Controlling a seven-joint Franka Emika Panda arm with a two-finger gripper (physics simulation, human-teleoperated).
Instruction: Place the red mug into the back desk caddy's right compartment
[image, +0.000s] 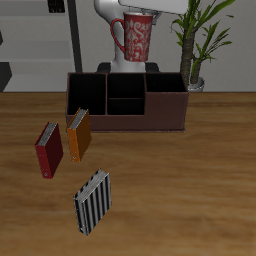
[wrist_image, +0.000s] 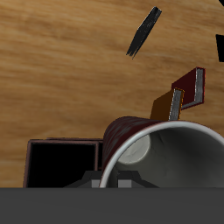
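The red mug (image: 138, 38), speckled with a loop handle, hangs upright in the air above the back edge of the dark brown desk caddy (image: 125, 118). It is over the border between the small middle cubbies and the large end section (image: 166, 84) beside the plant. In the wrist view the mug's pale rim and grey-white inside (wrist_image: 166, 153) fill the lower right of the frame, with a dark caddy compartment (wrist_image: 59, 162) beyond. My gripper (wrist_image: 116, 180) is shut on the mug's rim; little of it shows. Only one caddy is in view.
A red book (image: 48, 150) and an orange book (image: 79, 135) stand in front of the caddy. A black-and-white striped book (image: 93, 202) stands nearer the table's front edge. A potted plant (image: 200, 40) stands behind the caddy's end.
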